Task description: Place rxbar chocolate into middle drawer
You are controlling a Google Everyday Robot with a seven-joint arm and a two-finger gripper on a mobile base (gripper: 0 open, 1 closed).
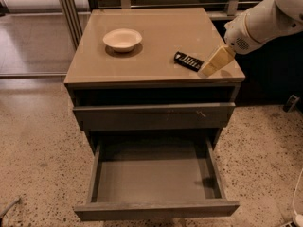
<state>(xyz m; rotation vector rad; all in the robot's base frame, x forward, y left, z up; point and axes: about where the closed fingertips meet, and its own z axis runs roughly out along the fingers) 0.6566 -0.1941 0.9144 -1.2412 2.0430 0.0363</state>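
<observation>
The rxbar chocolate (188,61), a small flat black bar with white markings, lies on the right part of the cabinet's tan top (156,37). My gripper (208,70), tan and hanging from a white arm that comes in from the upper right, is just to the right of the bar, close above the top and near its front right corner. It holds nothing that I can see. The middle drawer (156,209) is pulled out wide below, and its grey interior is bare.
A round cream bowl (122,39) sits on the left part of the top. A shut grey drawer front with small pale scratch marks (154,116) is above the open drawer. Speckled floor surrounds the cabinet; metal poles stand at the back left.
</observation>
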